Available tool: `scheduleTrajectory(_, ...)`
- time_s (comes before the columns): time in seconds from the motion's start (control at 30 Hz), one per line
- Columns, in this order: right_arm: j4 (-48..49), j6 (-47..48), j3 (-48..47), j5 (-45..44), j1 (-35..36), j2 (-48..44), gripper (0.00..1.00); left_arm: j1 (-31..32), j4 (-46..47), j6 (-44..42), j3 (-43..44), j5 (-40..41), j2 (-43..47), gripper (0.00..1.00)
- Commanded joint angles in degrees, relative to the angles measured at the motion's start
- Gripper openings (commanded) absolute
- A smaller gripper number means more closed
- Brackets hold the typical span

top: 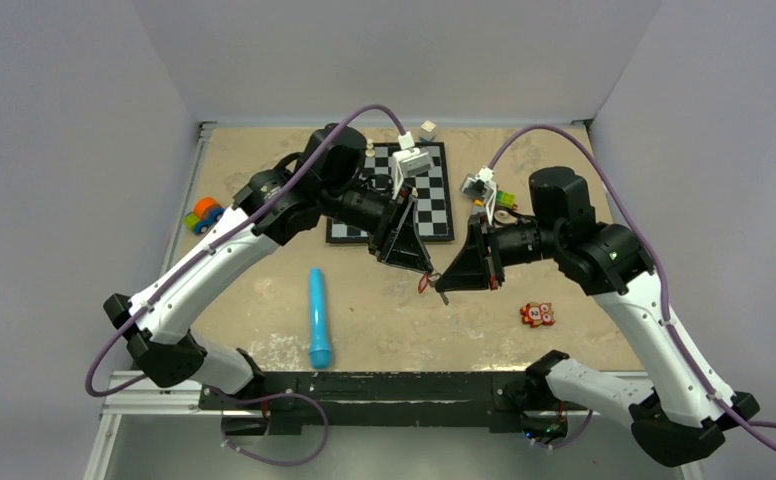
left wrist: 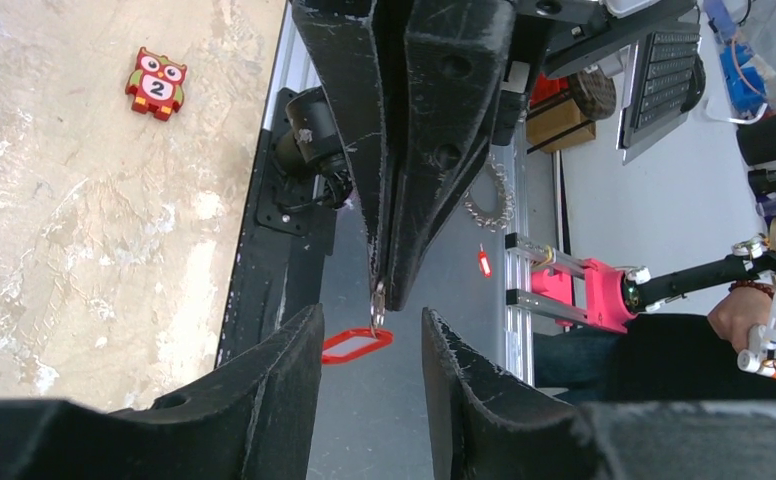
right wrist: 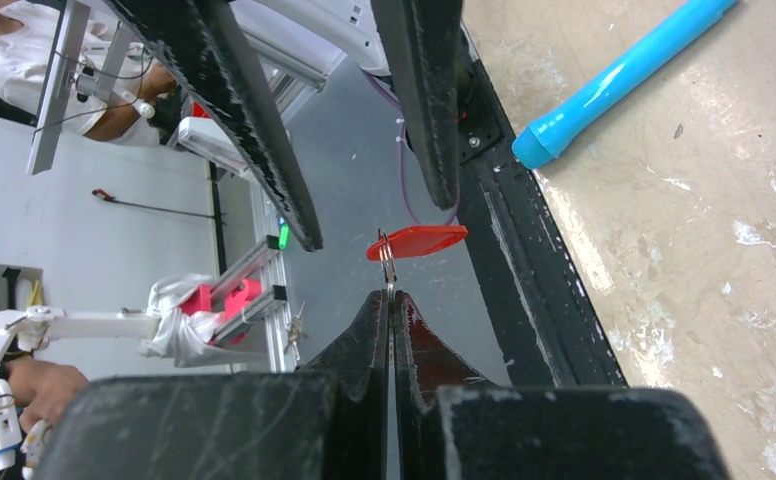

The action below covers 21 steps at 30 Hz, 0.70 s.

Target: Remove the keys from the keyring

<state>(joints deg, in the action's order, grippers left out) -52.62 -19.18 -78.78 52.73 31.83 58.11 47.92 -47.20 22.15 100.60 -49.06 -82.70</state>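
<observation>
The keyring (top: 425, 283) is seen as a small red oblong plastic tag (left wrist: 357, 345) with a pale centre, hung from a thin silver-grey metal piece (left wrist: 377, 300). Whether that piece is the ring alone or a key as well cannot be told. It is held in the air above the middle of the table (top: 394, 330), somewhat toward the near edge, between the blue cylinder (top: 319, 318) and the small owl toy (top: 536, 315).

The metal piece is pinched by the right gripper (right wrist: 391, 300), whose jaws are pressed fully together with no gap between them. The tag (right wrist: 419, 242) hangs just beyond their tips and is turned almost edge-on in the right wrist view.

The left gripper (left wrist: 369, 318) is held with its jaws apart, one on each side of the tag; no contact with the tag can be made out. Both arms are raised and bent at the elbow, and their wrists are angled inward and down, so that the two grippers meet tip to tip over the table. The left arm is reached in from the near edge.

The fingers (left wrist: 274, 370) are made of matt black plastic, wedge-shaped, scratched and dusty, with a finely ribbed inner face. The table surface is sandy beige, mottled with paler worn patches. The cylinder is smooth, bright blue and rounded at its end; the owl toy is flat, orange-red and marked 2.
</observation>
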Motion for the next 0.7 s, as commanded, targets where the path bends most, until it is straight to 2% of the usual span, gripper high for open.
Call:
scheduleTrajectory(0.0,2.2,0.9,-2.3,2.3,0.2,0.3,0.00,1.0,0.3,-0.3,2.4,0.0,-1.2,0.43)
scheduleTrajectory(0.43,1.4,1.9,-2.7,2.1,0.2,0.7,0.00,2.0,-3.4,-2.2,6.7,0.0,-4.5,0.34)
scheduleTrajectory(0.67,0.9,2.6,-2.7,1.8,0.2,0.8,0.00,2.0,-5.5,-3.5,6.7,0.5,-4.3,0.33)
